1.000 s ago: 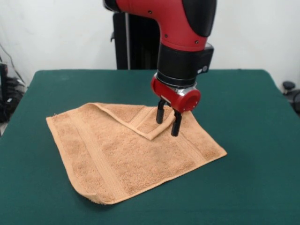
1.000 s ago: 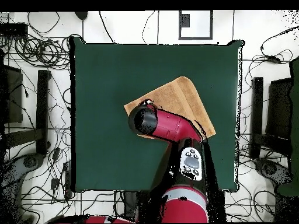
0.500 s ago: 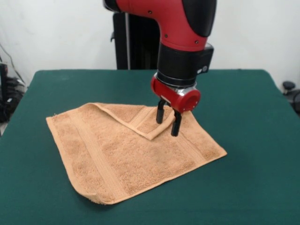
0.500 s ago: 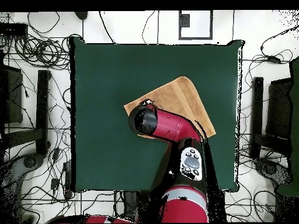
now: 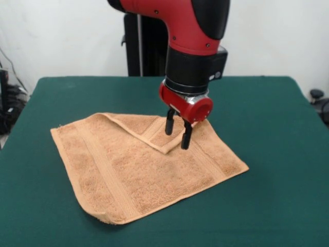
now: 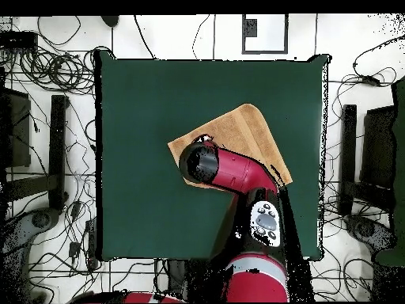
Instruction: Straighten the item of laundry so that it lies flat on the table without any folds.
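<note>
Currently the hand (image 5: 176, 136) hangs with fingers apart, holding nothing, just over the tip of a corner folded back onto the towel (image 5: 133, 170). Otherwise the towel lies mostly flat mid-surface (image 5: 267, 206), so that fold, I judge, remains to be undone.

No words, numbers or brand marks can be read anywhere. The small white button panel on the arm (image 6: 265, 222) in the overhead view shows only blurred shapes, nothing legible.
</note>
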`<action>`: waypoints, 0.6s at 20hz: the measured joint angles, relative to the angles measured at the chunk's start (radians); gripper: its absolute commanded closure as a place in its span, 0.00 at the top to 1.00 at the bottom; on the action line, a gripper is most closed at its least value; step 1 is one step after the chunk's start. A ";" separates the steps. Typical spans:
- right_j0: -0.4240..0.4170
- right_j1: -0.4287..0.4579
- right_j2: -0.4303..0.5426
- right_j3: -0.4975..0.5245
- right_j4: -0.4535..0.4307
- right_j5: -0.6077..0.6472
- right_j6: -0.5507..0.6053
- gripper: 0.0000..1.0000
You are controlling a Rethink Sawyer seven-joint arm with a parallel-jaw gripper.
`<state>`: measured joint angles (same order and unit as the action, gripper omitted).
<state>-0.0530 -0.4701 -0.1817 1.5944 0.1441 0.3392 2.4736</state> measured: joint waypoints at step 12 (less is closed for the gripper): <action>-0.017 -0.001 0.001 0.000 -0.009 0.005 0.000 1.00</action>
<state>-0.0702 -0.4715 -0.1805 1.5944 0.1347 0.3439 2.4736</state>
